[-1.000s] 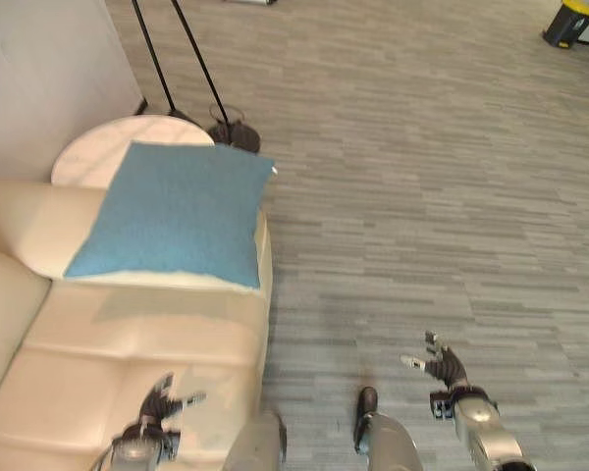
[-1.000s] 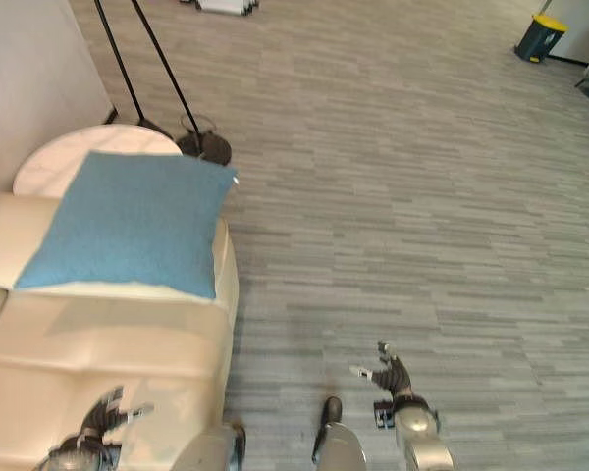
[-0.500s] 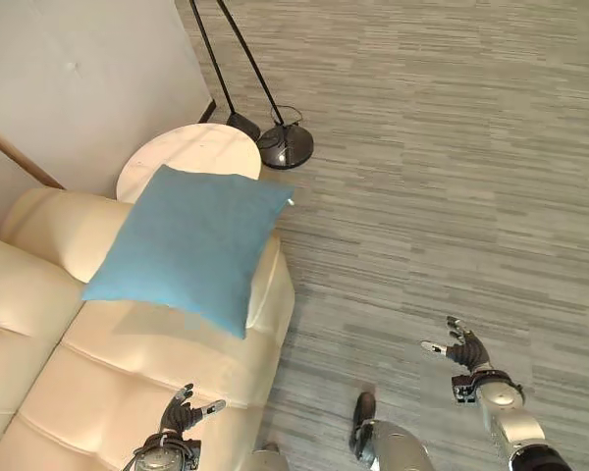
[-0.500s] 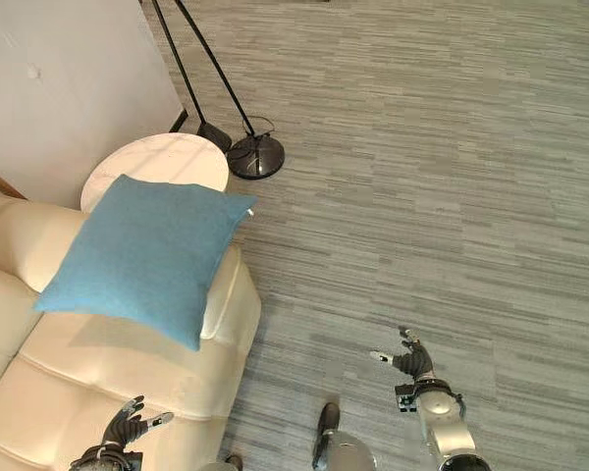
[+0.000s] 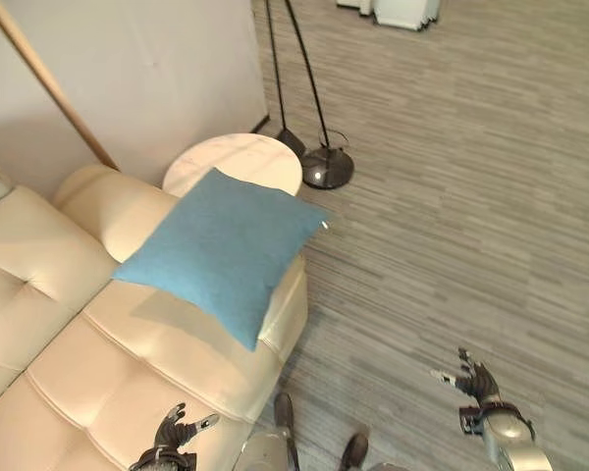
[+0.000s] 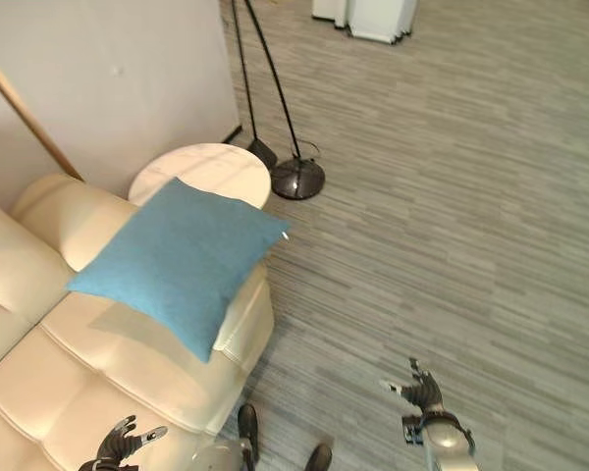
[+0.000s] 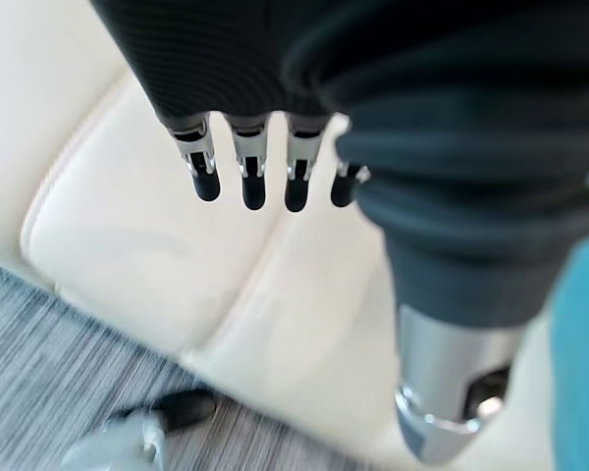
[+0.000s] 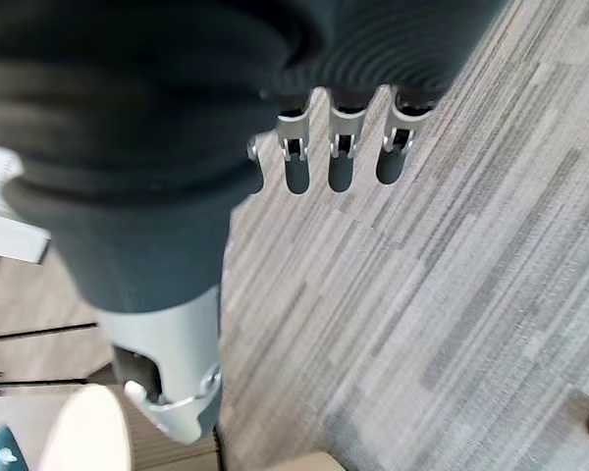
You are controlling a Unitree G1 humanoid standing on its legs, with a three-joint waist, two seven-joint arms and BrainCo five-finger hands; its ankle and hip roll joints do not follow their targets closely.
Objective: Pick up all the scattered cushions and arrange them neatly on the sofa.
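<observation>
Cushion up on the sofa arm, both hands low and empty.

Square blue fabric cushion point(image 5: 221, 250) sits tilted on the rounded arm of the cream leather sofa point(image 5: 59, 334), one corner jutting toward the round white tabletop point(image 5: 238, 162); it lies ahead of the left hand point(image 5: 177, 432), which hovers over the seat with fingers spread, clearly the nearer one. Right hand point(image 5: 476, 381) hangs over grey plank floor point(image 5: 452, 196), fingers apart, well away.
</observation>
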